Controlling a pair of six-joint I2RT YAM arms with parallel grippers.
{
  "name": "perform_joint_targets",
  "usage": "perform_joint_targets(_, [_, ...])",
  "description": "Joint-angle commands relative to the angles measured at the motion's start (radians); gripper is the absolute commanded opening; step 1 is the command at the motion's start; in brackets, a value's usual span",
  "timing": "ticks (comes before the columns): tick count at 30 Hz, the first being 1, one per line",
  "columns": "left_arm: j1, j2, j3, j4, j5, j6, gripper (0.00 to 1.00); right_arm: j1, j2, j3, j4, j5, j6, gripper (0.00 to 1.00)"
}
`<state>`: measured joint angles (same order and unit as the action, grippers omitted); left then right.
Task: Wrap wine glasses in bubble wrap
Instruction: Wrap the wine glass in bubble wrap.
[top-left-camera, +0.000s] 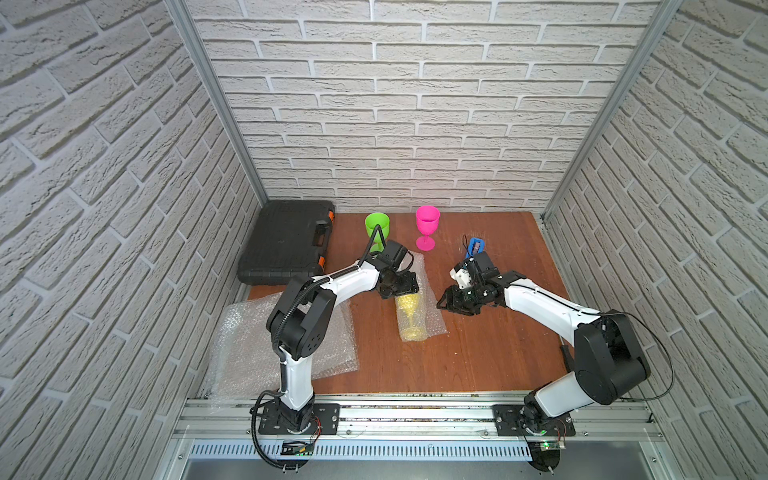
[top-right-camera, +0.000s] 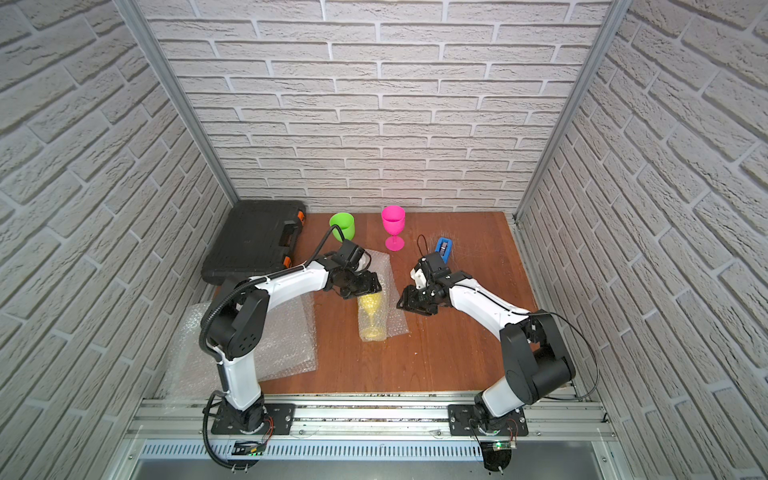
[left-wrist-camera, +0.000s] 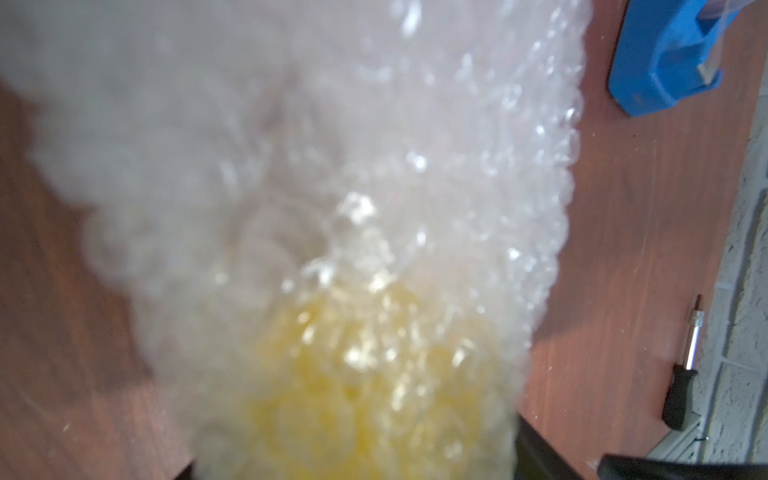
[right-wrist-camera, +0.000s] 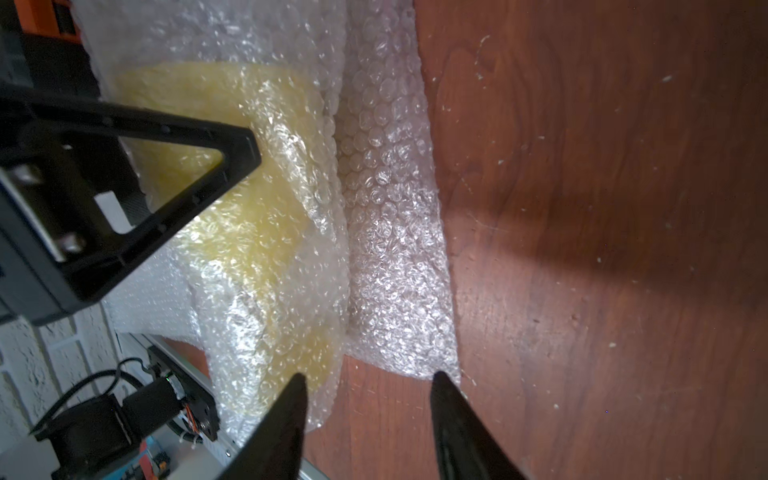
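The yellow wine glass (top-left-camera: 409, 316) (top-right-camera: 371, 316) lies on its side mid-table, rolled in bubble wrap (top-left-camera: 433, 309) (right-wrist-camera: 390, 232), its foot toward the front. My left gripper (top-left-camera: 400, 292) (left-wrist-camera: 353, 469) comes down over its bowl end with both jaws against the wrapped bundle; one of its fingers (right-wrist-camera: 237, 143) presses on the wrap. Just right of the wrap's loose flap, my right gripper (top-left-camera: 443, 304) (right-wrist-camera: 369, 376) stands open, holding nothing. Behind them the green wine glass (top-left-camera: 377, 226) and the pink wine glass (top-left-camera: 427, 226) stand upright and bare.
A black tool case (top-left-camera: 286, 245) lies at the back left. Spare bubble wrap sheets (top-left-camera: 245, 349) lie under my left arm at the front left. A blue tape dispenser (top-left-camera: 476, 246) sits behind my right wrist. A screwdriver (left-wrist-camera: 685, 374) lies by the wall.
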<state>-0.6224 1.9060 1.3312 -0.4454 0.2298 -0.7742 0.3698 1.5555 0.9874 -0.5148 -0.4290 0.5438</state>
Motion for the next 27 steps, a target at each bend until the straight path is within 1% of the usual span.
perform_joint_targets(1, [0.002,0.041,0.01,-0.226,-0.024,0.108,0.75,-0.003,0.037,0.013,0.063,-0.068,-0.053,0.7])
perform_joint_targets(2, [0.0,0.041,0.019,-0.251,-0.028,0.122,0.75,-0.003,0.048,0.008,0.092,-0.082,-0.052,0.76])
perform_joint_targets(3, [0.0,0.04,0.024,-0.27,-0.032,0.13,0.75,-0.003,0.061,0.004,0.111,-0.094,-0.054,0.8])
perform_joint_targets(6, [-0.007,0.037,0.044,-0.321,-0.042,0.151,0.75,-0.003,0.103,-0.014,0.177,-0.14,-0.045,0.85])
perform_joint_targets(12, [-0.013,0.054,0.073,-0.359,-0.056,0.154,0.75,0.006,0.16,-0.111,0.353,-0.198,0.035,0.88])
perform_joint_targets(17, [-0.015,0.068,0.092,-0.367,-0.063,0.147,0.76,0.045,0.213,-0.165,0.492,-0.242,0.101,0.89])
perform_joint_targets(19, [-0.014,0.074,0.1,-0.376,-0.072,0.146,0.77,0.06,0.224,-0.188,0.58,-0.274,0.145,0.9])
perform_joint_targets(23, [-0.015,0.074,0.102,-0.376,-0.079,0.138,0.77,0.076,0.203,-0.242,0.729,-0.306,0.228,0.94])
perform_joint_targets(27, [-0.015,0.075,0.103,-0.376,-0.082,0.129,0.76,0.1,0.157,-0.262,0.755,-0.304,0.245,0.98])
